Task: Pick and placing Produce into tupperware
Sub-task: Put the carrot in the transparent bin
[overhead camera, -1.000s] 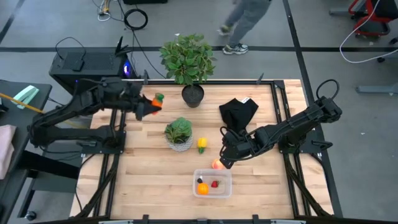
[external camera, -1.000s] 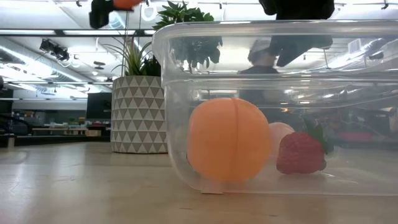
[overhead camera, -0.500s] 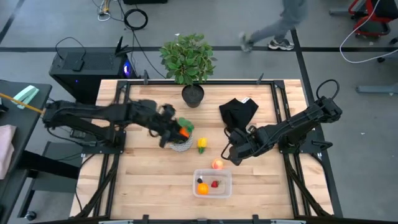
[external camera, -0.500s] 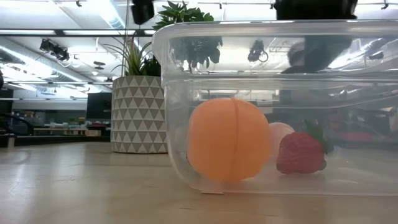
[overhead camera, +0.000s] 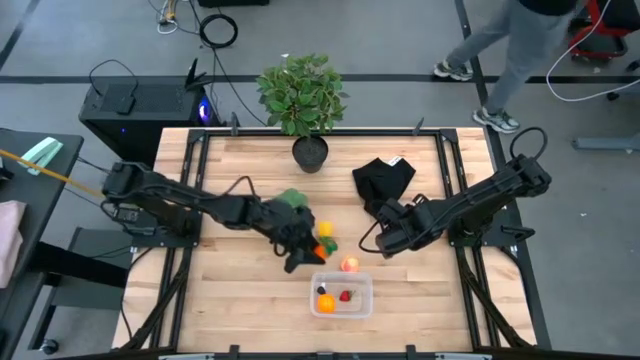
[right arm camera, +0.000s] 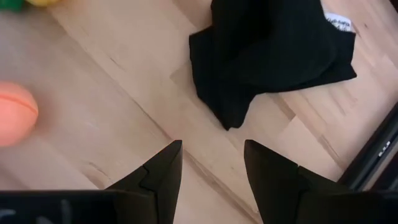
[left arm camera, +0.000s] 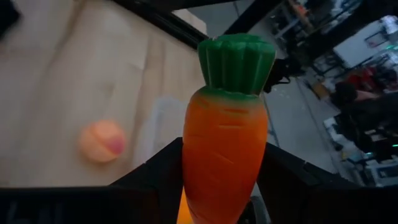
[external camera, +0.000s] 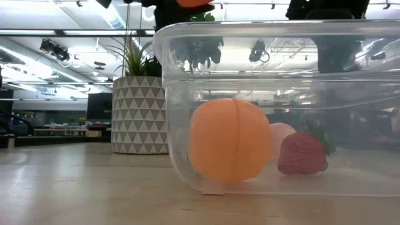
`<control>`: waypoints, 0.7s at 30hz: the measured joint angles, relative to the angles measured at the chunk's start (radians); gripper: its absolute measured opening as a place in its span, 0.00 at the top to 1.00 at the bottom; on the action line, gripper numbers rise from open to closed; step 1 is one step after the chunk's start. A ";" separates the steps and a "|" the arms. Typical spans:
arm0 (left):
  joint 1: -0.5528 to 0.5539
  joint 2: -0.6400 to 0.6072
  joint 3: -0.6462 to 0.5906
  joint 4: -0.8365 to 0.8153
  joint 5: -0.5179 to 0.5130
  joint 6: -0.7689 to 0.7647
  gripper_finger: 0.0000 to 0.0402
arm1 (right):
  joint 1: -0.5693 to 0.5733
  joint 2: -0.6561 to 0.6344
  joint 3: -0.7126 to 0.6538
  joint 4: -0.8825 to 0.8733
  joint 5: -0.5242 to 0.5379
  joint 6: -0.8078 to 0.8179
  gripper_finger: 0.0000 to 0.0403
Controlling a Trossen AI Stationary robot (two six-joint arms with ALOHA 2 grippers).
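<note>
Tupperware (overhead camera: 341,295) sat near the front edge of the tabletop (overhead camera: 230,290), about mid-width. Inside it: orange ball (overhead camera: 325,303) and red strawberry (overhead camera: 346,296); low view showed both resting on the tub floor, w/ a pale piece just behind, partly hidden. Peach-coloured piece (overhead camera: 349,264) lay on the wood just beyond the tub's far rim, apart from it.

Left gripper (overhead camera: 305,247) hung above the tabletop just off the tub's far-left corner, fingers clamped partway on the carrot (left arm camera: 224,143); wrist view showed it upright, green top pointing away from the fingers. Yellow piece (overhead camera: 323,229) was just beyond that gripper, w/ the leafy succulent (overhead camera: 291,199) mostly covered by the arm.

Right gripper (right arm camera: 210,165) waited toward the right of centre, fingers part-open & holding nothing, black cloth (overhead camera: 384,181) beyond it.

Judgement: step in hand was carrying the carrot to the tub. To do it well: centre over the opening, not the rim, lower before letting go, & aim for the free side so the carrot doesn't land on the ball or bounce out.

Black pot w/ tall plant (overhead camera: 303,95) stood at the far edge.
</note>
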 joint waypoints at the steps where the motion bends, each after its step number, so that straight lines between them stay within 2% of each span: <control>1: -0.007 0.017 0.000 0.028 0.000 -0.012 0.53 | 0.000 -0.005 0.000 0.001 0.004 0.002 0.56; 10: -0.056 0.116 0.000 0.111 -0.009 -0.002 0.55 | 0.000 -0.058 0.000 0.007 0.031 0.019 0.56; 18: -0.086 0.129 0.004 0.105 -0.073 0.056 0.55 | 0.000 -0.093 0.000 0.013 0.055 0.055 0.56; 21: -0.094 0.130 0.043 0.080 -0.086 0.104 0.56 | 0.000 -0.093 0.000 0.015 0.056 0.055 0.56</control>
